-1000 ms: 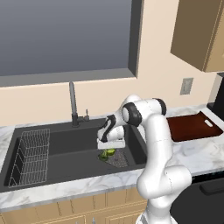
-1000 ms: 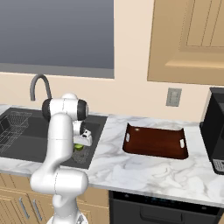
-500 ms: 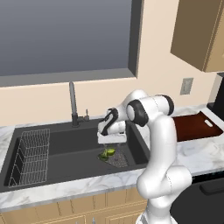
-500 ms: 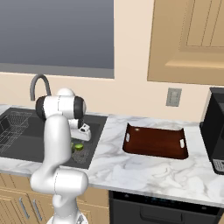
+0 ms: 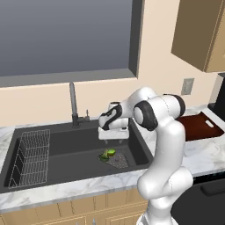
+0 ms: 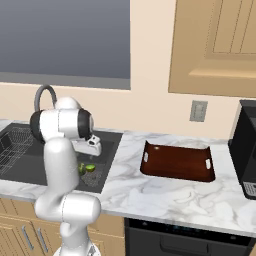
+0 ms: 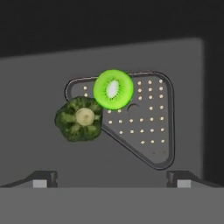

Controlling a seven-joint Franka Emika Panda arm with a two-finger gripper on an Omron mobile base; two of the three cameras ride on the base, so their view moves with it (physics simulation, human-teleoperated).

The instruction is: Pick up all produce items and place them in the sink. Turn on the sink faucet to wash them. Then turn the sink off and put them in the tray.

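A lime-green fruit (image 7: 113,89) and a green bell pepper (image 7: 79,119) lie touching on the mesh drain (image 7: 146,131).

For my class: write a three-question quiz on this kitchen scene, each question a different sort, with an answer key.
1. True or false: the green bell pepper lies in the sink.
2. Multiple choice: the lime-green fruit rests on A) the tray B) the mesh drain C) the wire rack.
3. Fill in: the end effector above the produce is ____.

Key: 1 true; 2 B; 3 open.
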